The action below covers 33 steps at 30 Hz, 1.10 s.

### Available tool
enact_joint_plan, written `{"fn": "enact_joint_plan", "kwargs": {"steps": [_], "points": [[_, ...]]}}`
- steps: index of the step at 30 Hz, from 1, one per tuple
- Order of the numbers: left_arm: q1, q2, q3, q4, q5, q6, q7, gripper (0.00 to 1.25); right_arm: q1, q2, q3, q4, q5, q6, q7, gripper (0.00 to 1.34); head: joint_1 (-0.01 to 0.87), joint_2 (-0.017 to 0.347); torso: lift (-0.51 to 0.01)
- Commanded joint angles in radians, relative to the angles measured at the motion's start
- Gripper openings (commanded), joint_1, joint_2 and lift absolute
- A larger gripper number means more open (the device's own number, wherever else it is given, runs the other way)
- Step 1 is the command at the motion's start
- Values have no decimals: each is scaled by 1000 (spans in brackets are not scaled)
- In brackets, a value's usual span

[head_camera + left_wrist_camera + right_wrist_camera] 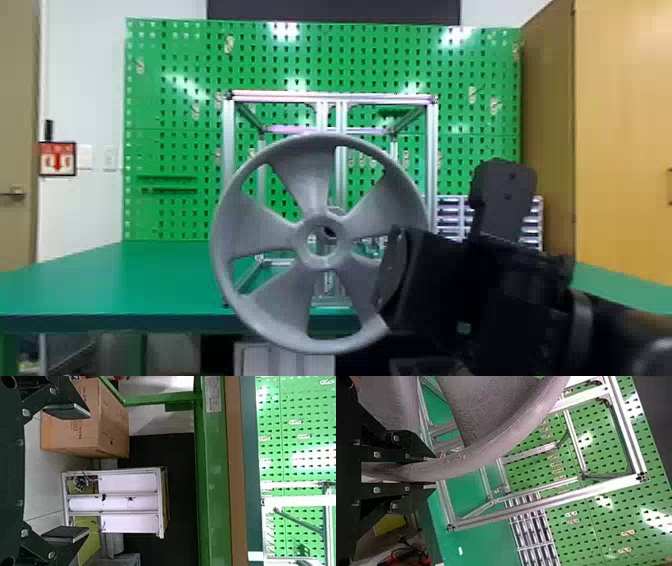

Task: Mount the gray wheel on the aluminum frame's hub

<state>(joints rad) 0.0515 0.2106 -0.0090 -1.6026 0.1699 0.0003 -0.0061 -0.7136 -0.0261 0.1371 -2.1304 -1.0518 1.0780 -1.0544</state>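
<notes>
A white wall (pixel 82 75) is partly covered by a perforated green metal pegboard (pixel 170 115), on which bright patches of light are reflected. A flat green surface (pixel 125 280) is set before it, flanked toward the right by a tall yellow-brown wooden cabinet (pixel 625 125). Beneath, a brown cardboard box (pixel 85 427) is seen on the pale tiled floor (pixel 43 490).

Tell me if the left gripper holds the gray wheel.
No, the left gripper is open, its two fingers spread wide with nothing gripped between them.
</notes>
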Motion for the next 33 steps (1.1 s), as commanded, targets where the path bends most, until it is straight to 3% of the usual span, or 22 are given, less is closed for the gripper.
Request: {"fn": "enact_joint_plan", "kwargs": {"steps": [1, 7, 15, 25, 33], "points": [[-2, 1, -2, -30, -6, 44, 0, 991, 5, 0, -7, 1, -2, -1, 1, 68, -5, 6, -499], [-2, 1, -8, -80, -3, 56, 6, 989, 6, 0, -10, 1, -4, -3, -1, 68, -5, 6, -499], [-4, 20, -46, -224, 57, 147, 93, 989, 6, 0, -8, 3, -4, -4, 1, 68, -5, 6, -499], [-29, 64, -120, -459, 189, 284, 267, 983, 3, -1, -1, 4, 16, -7, -1, 68, -5, 6, -499], [-70, 89, -141, -586, 324, 372, 391, 1003, 3, -3, 3, 9, 36, -15, 1, 68, -5, 6, -499]]}}
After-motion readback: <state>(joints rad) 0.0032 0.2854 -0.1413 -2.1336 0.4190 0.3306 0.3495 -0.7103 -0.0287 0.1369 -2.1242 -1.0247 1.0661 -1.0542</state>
